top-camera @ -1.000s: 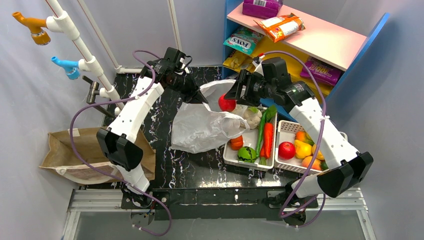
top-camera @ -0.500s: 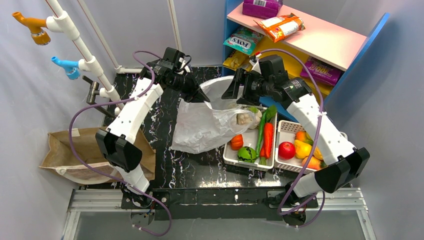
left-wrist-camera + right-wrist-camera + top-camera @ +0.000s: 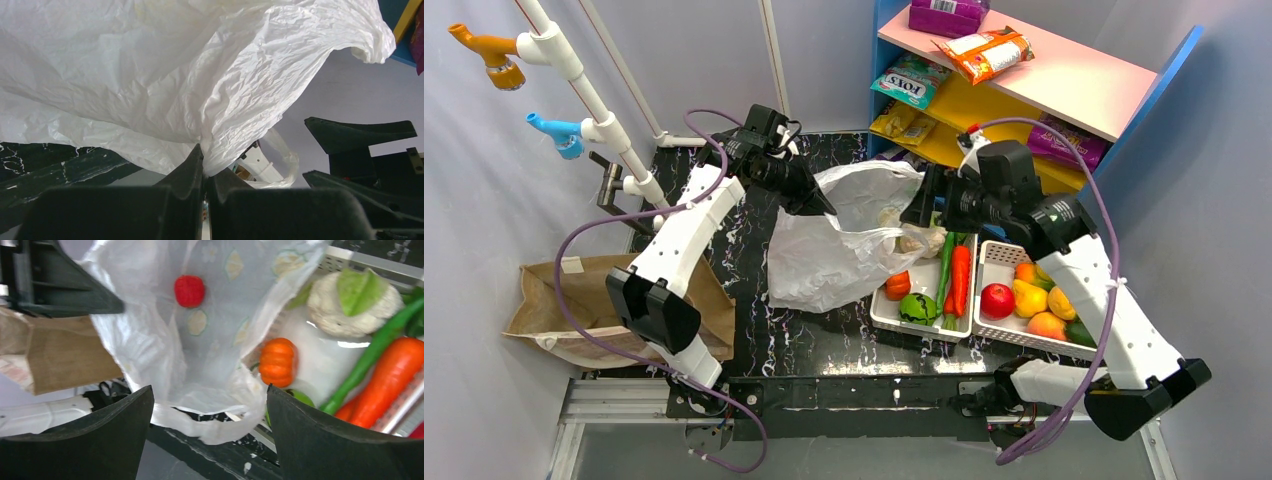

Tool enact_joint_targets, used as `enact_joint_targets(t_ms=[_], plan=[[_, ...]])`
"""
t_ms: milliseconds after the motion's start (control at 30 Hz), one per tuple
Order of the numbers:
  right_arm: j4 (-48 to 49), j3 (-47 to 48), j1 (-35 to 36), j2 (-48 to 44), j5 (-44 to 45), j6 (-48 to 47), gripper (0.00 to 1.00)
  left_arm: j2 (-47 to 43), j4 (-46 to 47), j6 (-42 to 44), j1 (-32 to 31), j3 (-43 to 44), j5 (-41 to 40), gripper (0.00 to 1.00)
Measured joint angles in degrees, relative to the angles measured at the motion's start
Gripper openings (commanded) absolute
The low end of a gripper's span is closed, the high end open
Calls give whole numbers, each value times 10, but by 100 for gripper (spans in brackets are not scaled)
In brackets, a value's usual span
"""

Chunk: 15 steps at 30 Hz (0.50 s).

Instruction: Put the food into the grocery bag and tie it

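Note:
The white plastic grocery bag point(image 3: 824, 262) lies mid-table with its mouth lifted toward the back. My left gripper point(image 3: 822, 208) is shut on the bag's rim; the pinched plastic shows between its fingers in the left wrist view point(image 3: 205, 150). My right gripper point(image 3: 921, 210) is open and empty, just right of the bag's mouth point(image 3: 210, 390). A round red fruit point(image 3: 189, 290) lies inside the bag point(image 3: 150, 340). An orange pumpkin point(image 3: 898, 284) sits in the white tray point(image 3: 886, 312), beside the bag's edge; it also shows in the right wrist view point(image 3: 278, 361).
The tray also holds a cauliflower point(image 3: 921, 238), a carrot point(image 3: 961, 275) and green vegetables. A white basket point(image 3: 996, 250) to its right holds a red apple point(image 3: 997, 299) and other fruit. A brown paper bag point(image 3: 554, 300) lies at the left edge. A snack shelf point(image 3: 1024, 80) stands back right.
One second ago my right gripper held the red fruit over the bag's mouth. It has let go, the fruit now lies in the bag, and the right arm has drawn back rightward.

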Motion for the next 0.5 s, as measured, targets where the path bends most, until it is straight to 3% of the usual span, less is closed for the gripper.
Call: enact_joint_targets(t_ms=[500], plan=[[-10,-177,-1,-52,77,-25,89,-16,-63,57,4,0,-48,0]])
